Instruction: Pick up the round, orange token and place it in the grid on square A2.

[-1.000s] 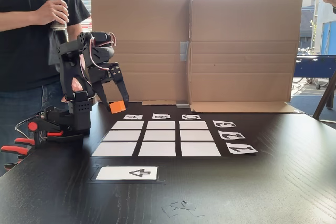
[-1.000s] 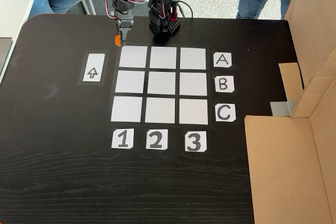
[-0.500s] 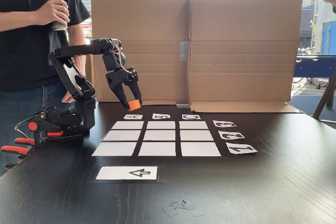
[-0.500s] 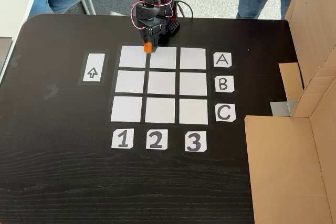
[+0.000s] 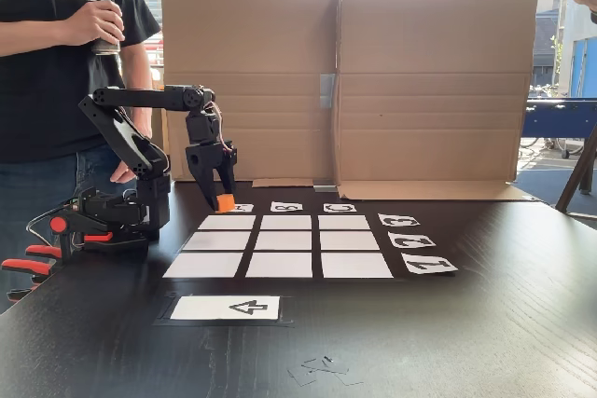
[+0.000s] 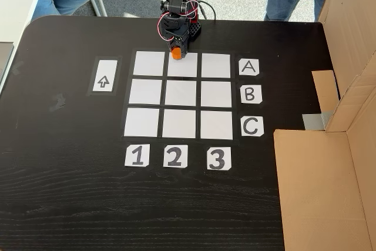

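In both fixed views my gripper (image 5: 224, 200) (image 6: 176, 52) is shut on the round, orange token (image 5: 225, 202) (image 6: 176, 53) and points downward. The token hangs a little above the table, over the arm-side edge of square A2 (image 6: 183, 66) (image 5: 216, 240). The grid (image 6: 145, 93) (image 5: 279, 265) of white squares on black backing lies flat. It is labelled A, B, C on one side and 1, 2, 3 on another. All its squares are bare.
A white card with a black arrow (image 5: 226, 308) (image 6: 103, 82) lies beside the grid. A cardboard wall (image 5: 420, 90) (image 6: 329, 168) stands along one table side. A person (image 5: 56, 62) stands behind the arm's base, near red clamps (image 5: 28, 263).
The arm has swung from beside square A1 across to the edge of A2. It has drawn in and lowered the token, which stays in its grip.
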### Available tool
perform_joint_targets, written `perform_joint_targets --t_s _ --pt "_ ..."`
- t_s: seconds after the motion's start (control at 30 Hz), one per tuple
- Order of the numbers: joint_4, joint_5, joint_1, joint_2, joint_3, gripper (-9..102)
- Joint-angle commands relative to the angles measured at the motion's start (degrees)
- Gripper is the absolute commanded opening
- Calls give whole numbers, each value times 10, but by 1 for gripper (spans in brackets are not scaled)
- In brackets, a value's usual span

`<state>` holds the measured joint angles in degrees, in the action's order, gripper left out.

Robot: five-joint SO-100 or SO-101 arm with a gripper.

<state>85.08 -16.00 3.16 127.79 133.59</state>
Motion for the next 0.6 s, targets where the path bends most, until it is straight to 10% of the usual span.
perform_joint_targets --t_s 0.0,0.57 --pt "-22 10 -1 13 22 -1" --pt "-139 40 -6 1 150 -1"
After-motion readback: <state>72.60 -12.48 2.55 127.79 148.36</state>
